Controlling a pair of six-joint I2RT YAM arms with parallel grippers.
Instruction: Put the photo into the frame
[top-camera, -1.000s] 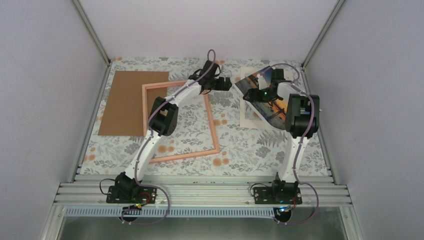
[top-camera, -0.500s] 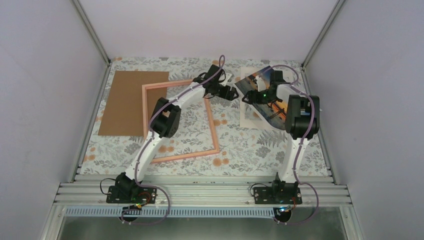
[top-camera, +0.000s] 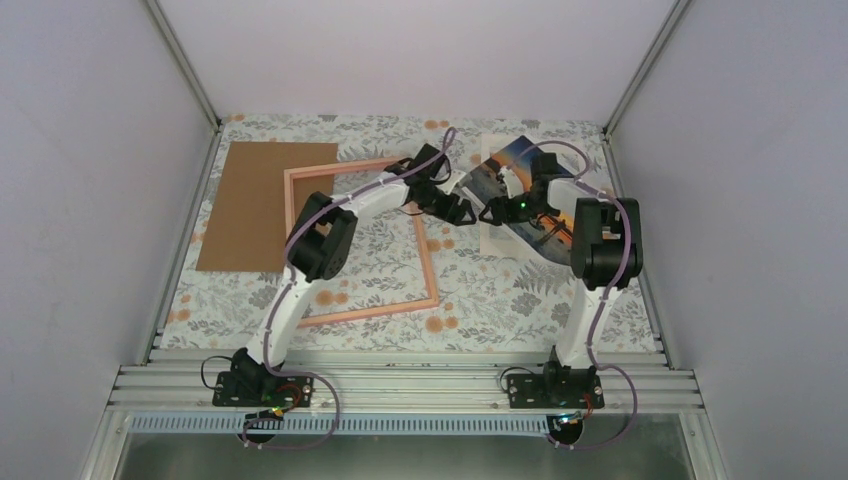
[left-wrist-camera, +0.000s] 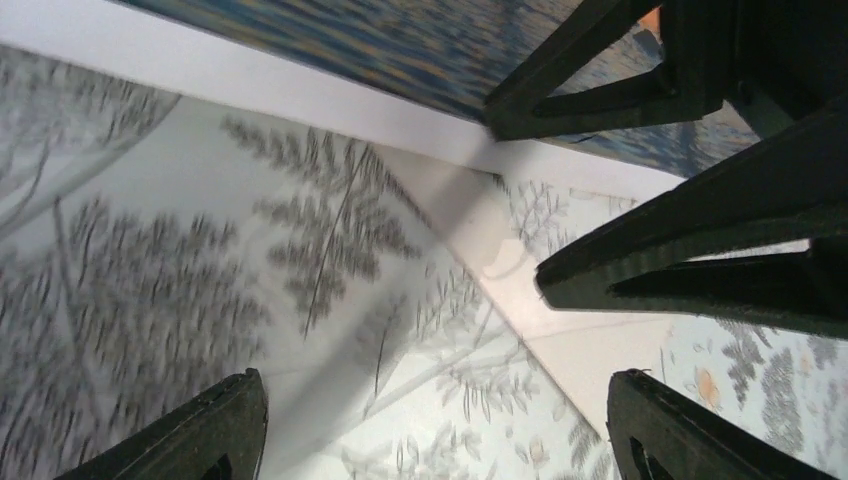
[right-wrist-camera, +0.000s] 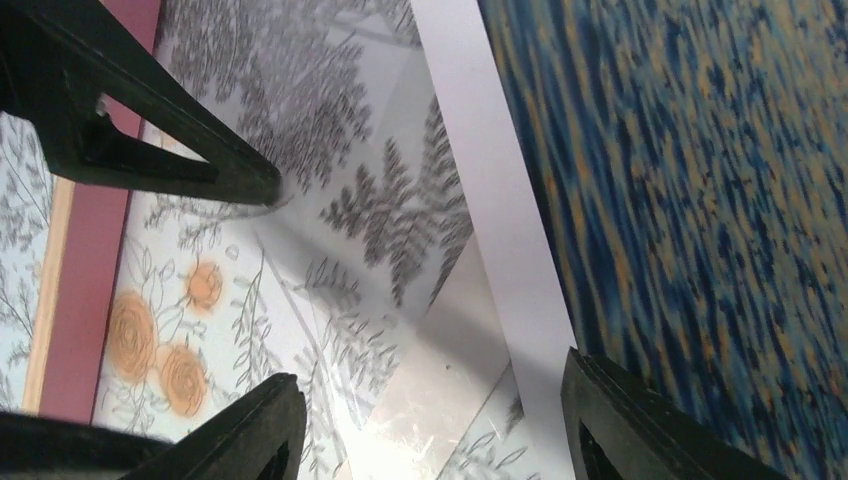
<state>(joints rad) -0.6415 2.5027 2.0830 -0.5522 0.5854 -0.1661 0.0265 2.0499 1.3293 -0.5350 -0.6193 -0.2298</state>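
Pink frame (top-camera: 370, 312) lies flat on the floral tablecloth (top-camera: 500, 300), left of the worktop's centre. Its far-left corner overlaps the brown cardboard sheet (top-camera: 250, 210), which sits toward the far-left corner. Floral cloth shows through the frame's opening.

Photo (top-camera: 545, 228) is outside the frame, toward the far-right corner. It is turned askew on top of the white mat board (top-camera: 497, 243).

Left gripper (top-camera: 462, 212) reaches across the frame's right side. Right gripper (top-camera: 488, 212) reaches in from the right over the photo. The two meet tip to tip, just beside the photo's left edge and between it and the frame.

Left wrist view: own fingers (left-wrist-camera: 220, 430) stand wide apart with nothing between them. Cloth and a white strip lie below, and the right gripper's black fingers cross the upper right.

Right wrist view: own fingers (right-wrist-camera: 650, 430) are likewise spread and hold nothing. Blue-orange print fills the right side. Whether either fingertip touches the print's edge, cannot tell.
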